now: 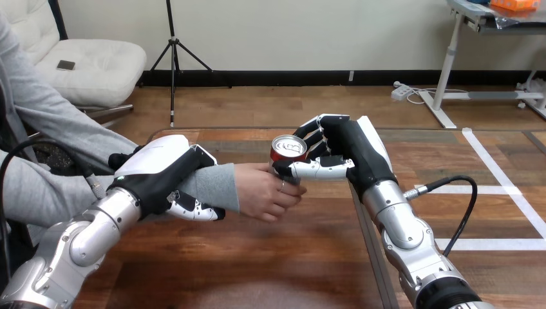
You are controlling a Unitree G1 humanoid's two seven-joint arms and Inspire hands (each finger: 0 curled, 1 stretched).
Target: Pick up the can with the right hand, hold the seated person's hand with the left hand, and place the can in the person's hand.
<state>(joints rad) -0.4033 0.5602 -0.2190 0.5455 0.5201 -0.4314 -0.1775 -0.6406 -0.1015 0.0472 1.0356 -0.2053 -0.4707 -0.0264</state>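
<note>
A red can point(288, 152) with a silver top stands upright above the table, and my right hand point(344, 154) is shut on it, thumb across its front and fingers behind. The person's hand point(267, 191) reaches in from the left, palm side under and beside the can's base, fingers touching it. My left hand point(164, 177) is shut on the person's forearm over the grey sleeve, back of the hand over the top and fingers curled underneath.
The wooden table point(270, 264) spreads below both arms, with a seam running down under my right forearm. A black cable point(460, 212) loops off my right arm at the right.
</note>
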